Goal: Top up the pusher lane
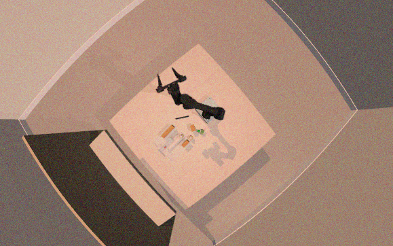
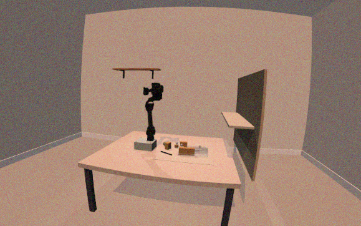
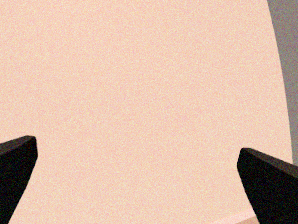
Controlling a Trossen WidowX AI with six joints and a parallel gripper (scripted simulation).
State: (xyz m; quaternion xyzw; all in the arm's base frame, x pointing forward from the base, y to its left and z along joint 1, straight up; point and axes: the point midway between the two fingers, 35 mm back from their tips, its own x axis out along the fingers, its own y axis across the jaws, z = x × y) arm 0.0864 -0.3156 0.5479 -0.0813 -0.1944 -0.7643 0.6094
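My gripper (image 1: 165, 71) (image 3: 140, 153) is wide open and empty, high above the table, turned away from the small objects. The pale, see-through lane fixture (image 2: 201, 152) has a long orange block (image 1: 167, 131) (image 2: 186, 151) at one end. A second orange block (image 1: 185, 143) (image 2: 183, 144) is beside it. An orange item (image 1: 193, 128) (image 2: 168, 145) and a green item (image 1: 200, 131) lie nearer the arm's base. Which of these small things are jars, and the state of the lane and pusher, are too small to tell. The wrist view shows a pale wall between the fingers.
A thin black bar (image 1: 182, 117) (image 2: 166, 153) lies on the table (image 1: 195, 183) (image 2: 123, 162) beside the fixture. The arm's grey base box (image 2: 145, 145) is left of the objects in the exterior view. A wall shelf (image 2: 237, 120) and a dark board (image 2: 251, 125) stand beyond the table's edge.
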